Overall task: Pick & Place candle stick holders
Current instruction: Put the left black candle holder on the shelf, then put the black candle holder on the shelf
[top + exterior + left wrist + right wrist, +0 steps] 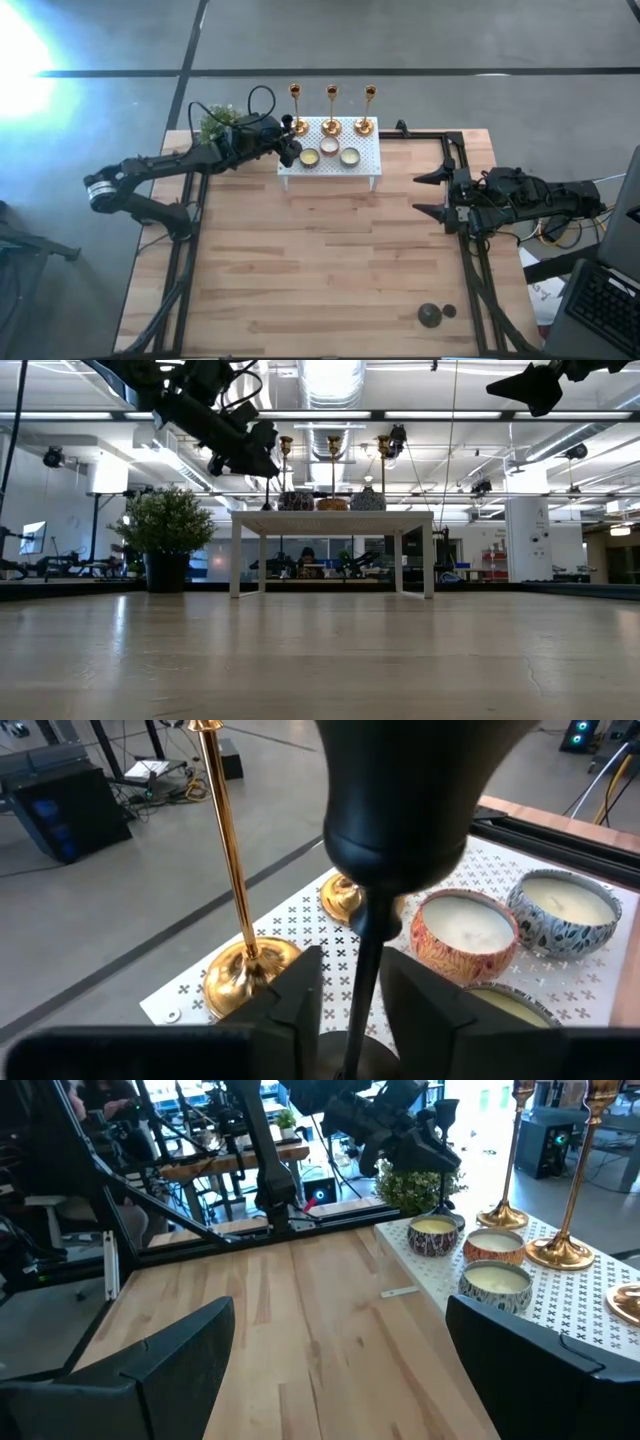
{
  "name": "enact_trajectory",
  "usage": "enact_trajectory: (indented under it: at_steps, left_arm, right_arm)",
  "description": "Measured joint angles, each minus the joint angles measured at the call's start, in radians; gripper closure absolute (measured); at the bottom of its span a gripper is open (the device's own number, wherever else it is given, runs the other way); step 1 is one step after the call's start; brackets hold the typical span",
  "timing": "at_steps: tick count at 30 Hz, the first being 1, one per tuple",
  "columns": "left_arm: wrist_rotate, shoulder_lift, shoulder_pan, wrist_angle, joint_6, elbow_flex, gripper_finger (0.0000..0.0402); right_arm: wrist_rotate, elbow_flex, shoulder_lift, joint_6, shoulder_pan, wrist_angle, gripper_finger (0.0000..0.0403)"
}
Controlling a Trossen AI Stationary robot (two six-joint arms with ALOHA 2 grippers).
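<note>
Left gripper [350,995]: around the thin stem of a black candle stick holder [420,810], fingers [295,1000] on both sides; the holder stands on the left end of the white rack [372,158], beside the potted plant [217,122].

Black holder's height: down, resting on the rack top, though its base is hidden behind the fingers in the left wrist view.

Gold candle stick holders [331,110]: three upright in a row along the rack's far edge, well apart from each other; the leftmost [235,880] just beside the black piece.

Candle tins [329,150]: three low round ones on the rack, in front of the gold row, near the gripper's path.

Flat dark disc [430,316]: down on the table's near right, with a small dark disc [448,311] next to it.

Right gripper [430,194]: spread wide, holding nothing, waiting at the table's right edge.

Step in hand: judged as carrying the black piece, either onto the rack or away from it; direction not readable.

Doing it well: keep the stem vertical and the squeeze firm, since the heavy cup top can swing; travel straight up or down near the rack; steer clear of the leftmost gold stem and the nearest tin; let go only once the base sits flat.
</note>
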Motion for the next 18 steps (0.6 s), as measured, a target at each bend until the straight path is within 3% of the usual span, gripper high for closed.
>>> enact_trajectory:
  at_steps: [10, 18]
  left_arm:
    - [0.002, -0.04, 0.001, -0.019, -0.009, 0.0, 0.0211]
    - [-0.014, -0.239, 0.001, -0.262, 0.048, 0.0, 0.0134]
  right_arm:
    - [0.0, 0.0, 0.0, 0.0, 0.0, 0.0, 0.0044]
    - [0.0, 0.0, -0.001, -0.003, 0.0, 0.011, 0.0044]
